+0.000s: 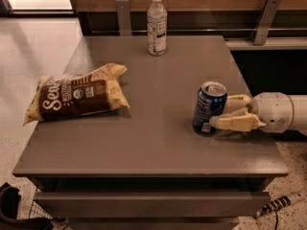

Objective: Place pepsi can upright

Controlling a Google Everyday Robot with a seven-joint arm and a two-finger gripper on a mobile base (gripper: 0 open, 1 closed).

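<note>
The pepsi can (207, 107), dark blue with a silver top, stands on its base at the right side of the grey table (158, 143), its top leaning slightly right. My gripper (219, 113) reaches in from the right at table height. Its cream fingers (236, 123) straddle the can's right side, one in front and one behind, open wider than the can. The white wrist (278, 111) hangs past the table's right edge.
A brown and yellow snack bag (76, 95) lies on the left part of the table. A clear plastic bottle (157, 25) stands upright at the back middle. A wooden wall with metal brackets runs behind the table.
</note>
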